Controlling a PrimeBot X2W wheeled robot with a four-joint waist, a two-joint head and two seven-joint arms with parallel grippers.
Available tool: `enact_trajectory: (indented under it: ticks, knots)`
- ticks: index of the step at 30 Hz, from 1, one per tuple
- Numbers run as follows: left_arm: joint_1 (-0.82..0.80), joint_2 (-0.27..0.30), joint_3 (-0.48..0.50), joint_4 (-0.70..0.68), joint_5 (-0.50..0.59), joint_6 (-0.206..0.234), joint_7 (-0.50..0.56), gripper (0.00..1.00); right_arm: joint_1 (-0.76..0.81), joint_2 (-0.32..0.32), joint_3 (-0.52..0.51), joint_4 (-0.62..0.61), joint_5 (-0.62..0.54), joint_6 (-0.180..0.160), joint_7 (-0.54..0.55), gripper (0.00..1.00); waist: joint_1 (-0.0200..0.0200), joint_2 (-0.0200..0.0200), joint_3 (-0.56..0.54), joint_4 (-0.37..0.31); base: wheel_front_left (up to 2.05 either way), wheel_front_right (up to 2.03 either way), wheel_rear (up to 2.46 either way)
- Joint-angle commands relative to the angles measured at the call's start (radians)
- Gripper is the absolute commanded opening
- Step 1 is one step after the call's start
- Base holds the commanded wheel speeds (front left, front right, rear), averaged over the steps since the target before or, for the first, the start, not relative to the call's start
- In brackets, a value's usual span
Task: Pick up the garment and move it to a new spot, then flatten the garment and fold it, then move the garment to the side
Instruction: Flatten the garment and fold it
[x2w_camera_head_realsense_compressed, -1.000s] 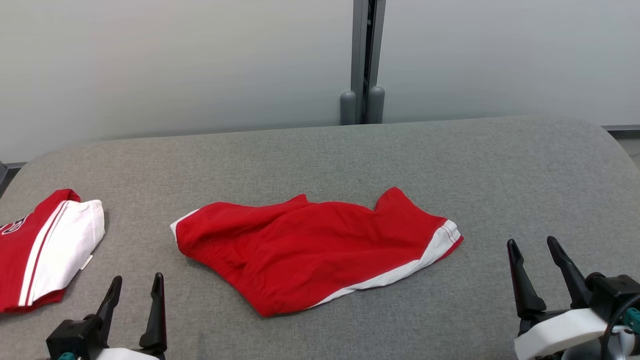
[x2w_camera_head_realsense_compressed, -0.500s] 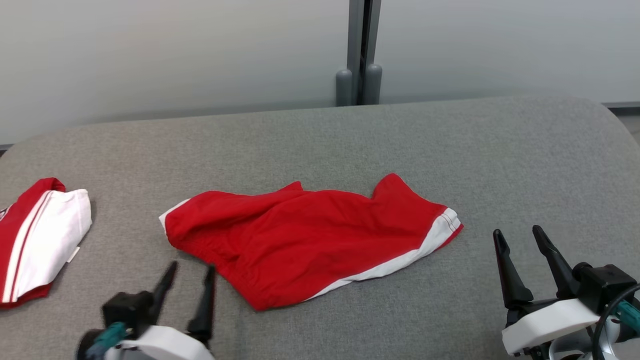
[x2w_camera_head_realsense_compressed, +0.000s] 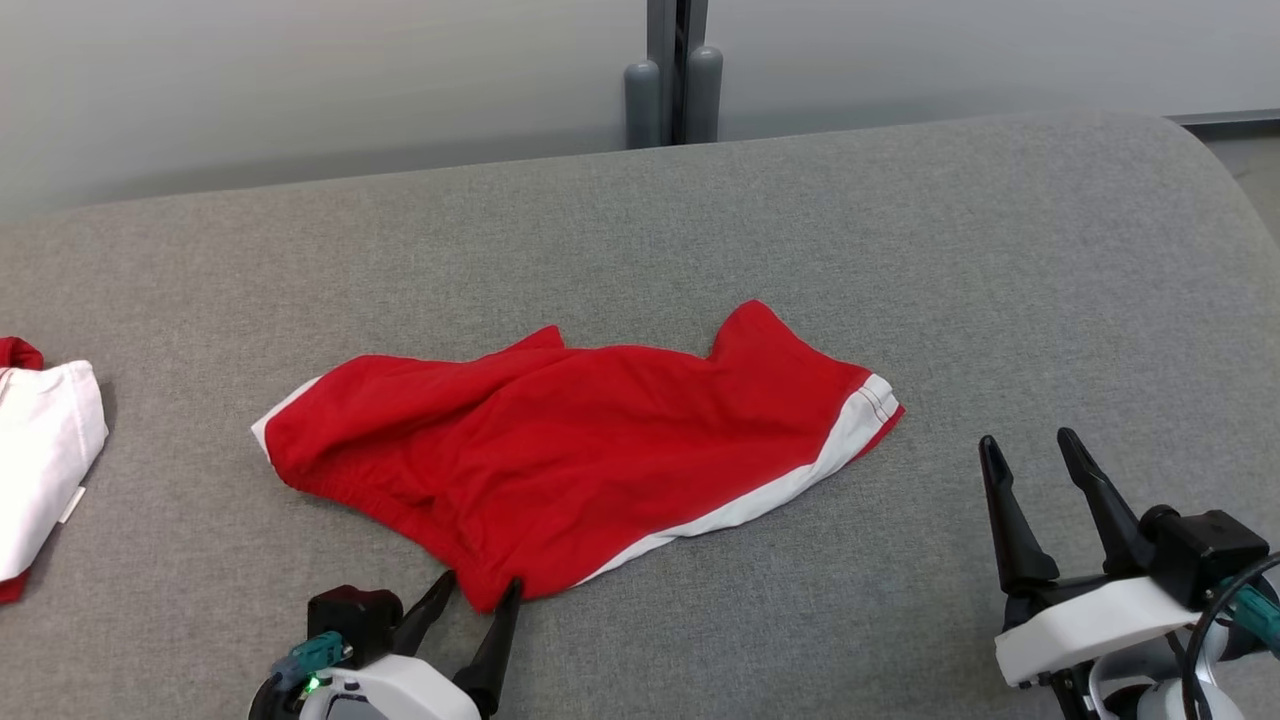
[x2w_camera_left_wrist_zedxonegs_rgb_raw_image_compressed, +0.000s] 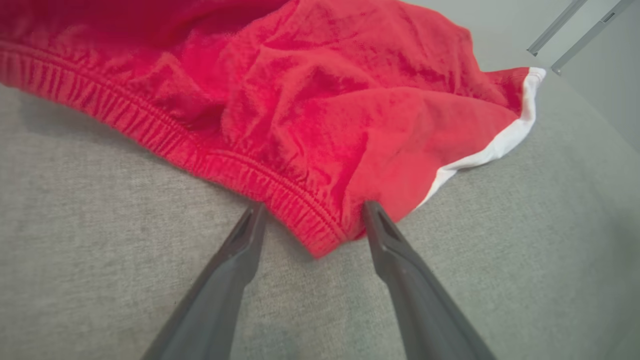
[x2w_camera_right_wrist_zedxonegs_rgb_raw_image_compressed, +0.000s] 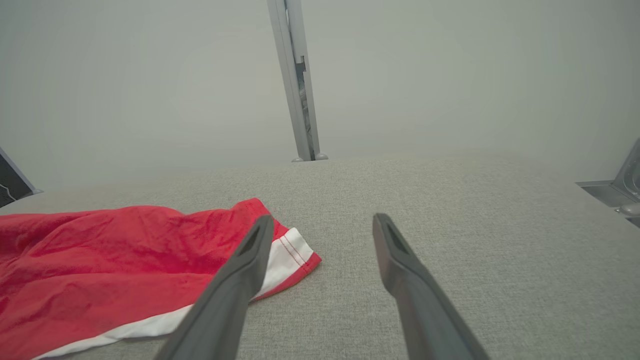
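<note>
The garment (x2w_camera_head_realsense_compressed: 570, 440) is a pair of red shorts with white side stripes, lying crumpled in the middle of the grey padded table (x2w_camera_head_realsense_compressed: 1000, 260). My left gripper (x2w_camera_head_realsense_compressed: 480, 585) is open at the garment's near corner, its two fingers straddling the end of the elastic waistband (x2w_camera_left_wrist_zedxonegs_rgb_raw_image_compressed: 300, 210). In the left wrist view the left gripper (x2w_camera_left_wrist_zedxonegs_rgb_raw_image_compressed: 312, 212) has the fabric's corner between its tips, jaws apart. My right gripper (x2w_camera_head_realsense_compressed: 1030, 450) stands open over bare table to the right of the garment; the striped leg hem (x2w_camera_right_wrist_zedxonegs_rgb_raw_image_compressed: 287, 252) lies just left of the right gripper (x2w_camera_right_wrist_zedxonegs_rgb_raw_image_compressed: 325, 222).
A second folded red-and-white garment (x2w_camera_head_realsense_compressed: 40, 470) lies at the table's left edge. A grey post (x2w_camera_head_realsense_compressed: 672, 70) stands against the pale wall behind the table. The table's rounded right corner is at the far right.
My left gripper has moved right and forward, from beside the folded garment to the near corner of the shorts. The head camera has tilted down and turned right. The right gripper has hardly moved.
</note>
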Motion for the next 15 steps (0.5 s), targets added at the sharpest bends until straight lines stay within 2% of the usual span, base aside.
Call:
enact_trajectory:
  ticks: [1, 2, 3, 4, 5, 11, 15]
  knots:
    - [-0.018, -0.001, 0.005, 0.004, -0.012, -0.01, -0.005, 1.0, -0.016, -0.007, -0.006, -0.002, 0.003, 0.002, -0.008, 1.0, 0.0, 0.0, 0.004, -0.002, 0.0, 0.0, 0.0]
    - [-0.02, -0.004, 0.007, 0.011, -0.015, -0.015, -0.009, 0.77, -0.017, -0.007, -0.008, 0.001, 0.003, 0.002, -0.011, 1.0, 0.0, 0.0, 0.006, -0.003, 0.0, 0.0, 0.0]
    - [-0.025, -0.003, 0.007, 0.017, -0.018, -0.02, -0.011, 0.49, -0.016, -0.007, -0.01, 0.003, 0.005, 0.002, -0.014, 1.0, 0.0, 0.0, 0.008, -0.003, 0.0, 0.0, 0.0]
    - [-0.03, -0.005, 0.008, 0.019, -0.021, -0.024, -0.018, 0.36, -0.018, -0.007, -0.012, 0.006, 0.008, 0.002, -0.015, 1.0, 0.0, 0.0, 0.009, -0.003, 0.0, 0.0, 0.0]
    - [-0.033, -0.006, 0.009, 0.02, -0.022, -0.026, -0.023, 0.0, -0.021, -0.007, -0.014, 0.007, 0.009, 0.002, -0.018, 1.0, 0.0, 0.0, 0.01, -0.003, 0.0, 0.0, 0.0]
    - [-0.034, 0.006, 0.009, 0.017, -0.017, -0.028, -0.036, 0.0, -0.025, -0.007, -0.026, 0.02, 0.012, 0.002, -0.027, 1.0, 0.0, 0.0, 0.007, 0.003, 0.0, 0.0, 0.0]
    - [-0.033, 0.026, -0.001, -0.023, 0.012, -0.012, -0.042, 0.0, -0.024, -0.007, -0.035, 0.023, 0.013, 0.002, -0.03, 1.0, 0.0, 0.0, -0.001, 0.009, 0.0, 0.0, 0.0]
